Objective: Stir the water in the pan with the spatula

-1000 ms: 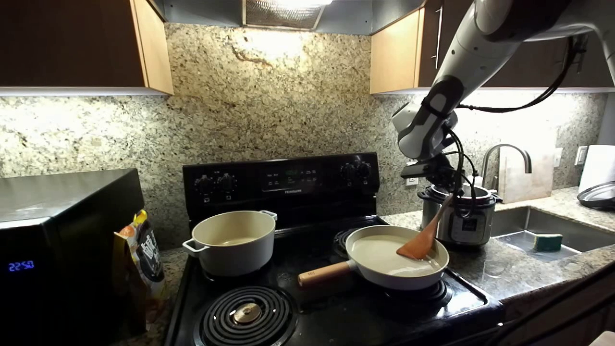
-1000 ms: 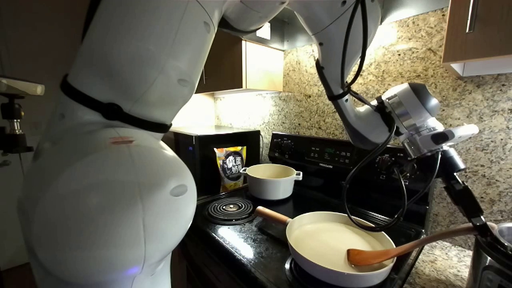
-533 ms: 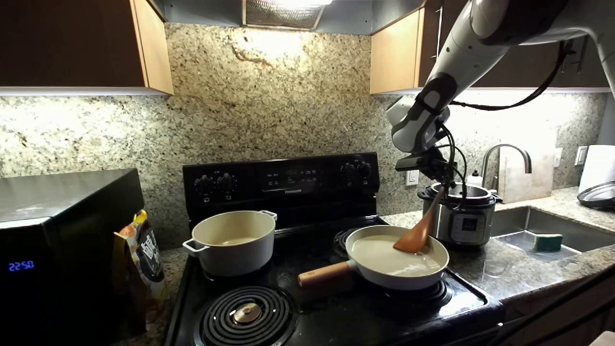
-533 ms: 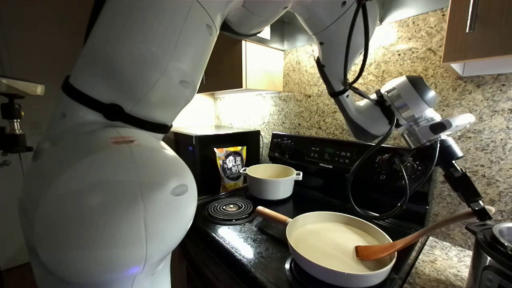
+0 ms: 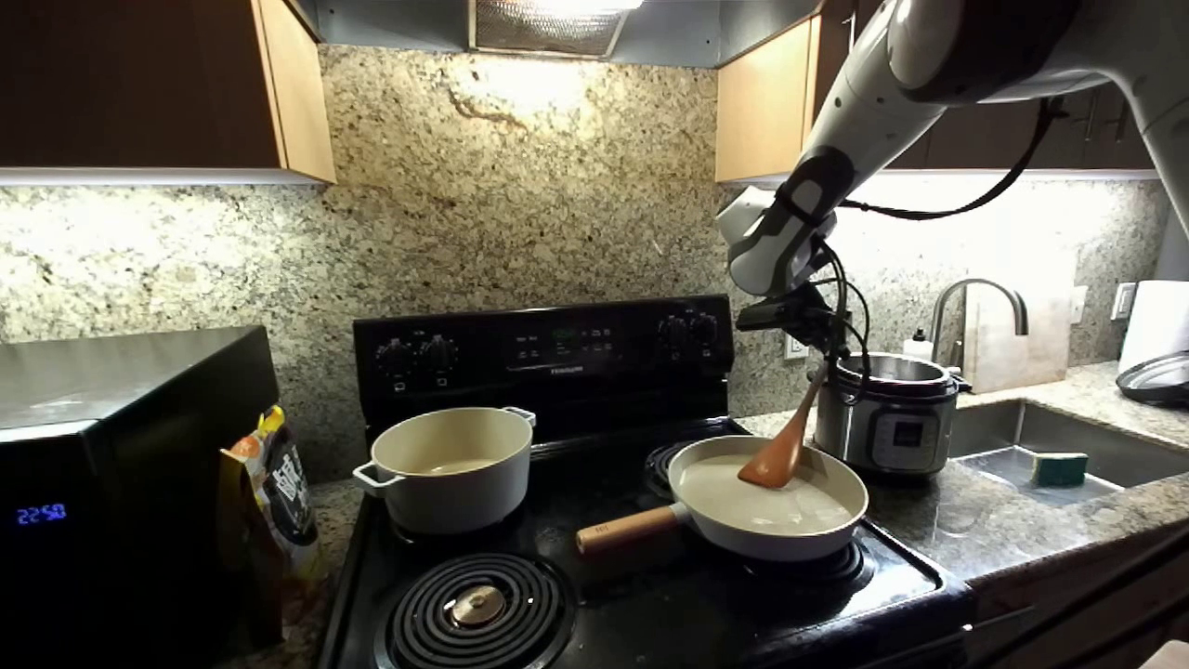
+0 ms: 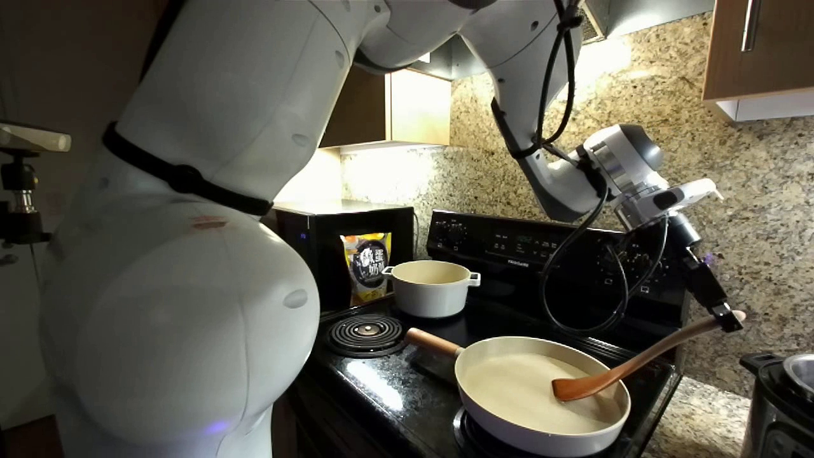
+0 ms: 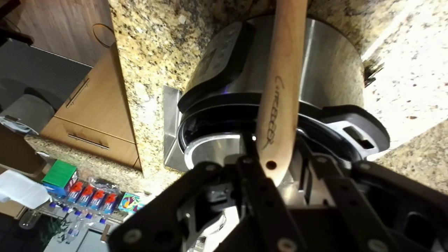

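Spatula (image 5: 778, 457) nearer pan (image 5: 776, 547) centre (in tool (image 7: 275, 144))

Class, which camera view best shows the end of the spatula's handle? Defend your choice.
The wrist view: handle end, lettering and hole appear up close. In an exterior view, the tip juts past the gripper, small; in an exterior view, the spatula shows, but its tip cannot be made out at the gripper.

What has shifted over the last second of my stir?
The wooden spatula, still clamped in the pincer, has moved within the frying pan, leftward in an exterior view and back toward the control panel; the pincer travelled with it. Nothing was newly grasped or let go. The frying pan, two-handled pot and pressure cooker stayed put.
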`<state>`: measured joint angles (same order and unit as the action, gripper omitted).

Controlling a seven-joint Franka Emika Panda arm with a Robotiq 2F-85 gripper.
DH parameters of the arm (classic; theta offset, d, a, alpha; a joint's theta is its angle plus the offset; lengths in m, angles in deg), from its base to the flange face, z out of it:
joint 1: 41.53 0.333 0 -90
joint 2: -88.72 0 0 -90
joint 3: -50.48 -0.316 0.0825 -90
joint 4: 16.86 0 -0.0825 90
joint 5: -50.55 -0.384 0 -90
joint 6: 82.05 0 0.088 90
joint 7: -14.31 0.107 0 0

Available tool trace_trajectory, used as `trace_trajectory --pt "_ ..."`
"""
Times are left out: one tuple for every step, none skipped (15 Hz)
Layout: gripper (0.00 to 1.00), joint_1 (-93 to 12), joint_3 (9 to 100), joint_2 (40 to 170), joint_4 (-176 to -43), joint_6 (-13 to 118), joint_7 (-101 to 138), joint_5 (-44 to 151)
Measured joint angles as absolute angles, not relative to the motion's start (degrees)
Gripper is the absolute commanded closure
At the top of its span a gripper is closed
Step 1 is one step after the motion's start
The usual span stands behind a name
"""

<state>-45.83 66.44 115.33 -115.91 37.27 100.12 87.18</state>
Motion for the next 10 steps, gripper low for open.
trace_trajectory --pt "0.92 -45.40 66.21 115.62 -115.44 37.21 100.12 87.24" --pt "0.92 -44.90 66.09 115.87 -115.07 37.15 100.12 87.32" --pt "0.92 -44.38 66.01 116.01 -114.87 37.12 100.12 87.39" --pt "0.92 -43.88 65.93 116.06 -114.79 37.10 100.12 87.50" --pt "0.92 -43.39 65.86 116.07 -114.79 37.10 100.12 87.61" --pt "0.92 -42.93 65.76 116.08 -114.79 37.09 100.12 87.76" --pt "0.92 -42.51 65.68 116.08 -114.81 37.09 100.12 87.99" --pt "0.92 -42.08 65.61 116.08 -114.88 37.08 100.12 88.28" --pt "0.92 -41.70 65.51 116.08 -115.00 37.08 100.12 88.63" --pt "0.92 -41.33 65.46 116.08 -115.21 37.08 100.12 89.11"
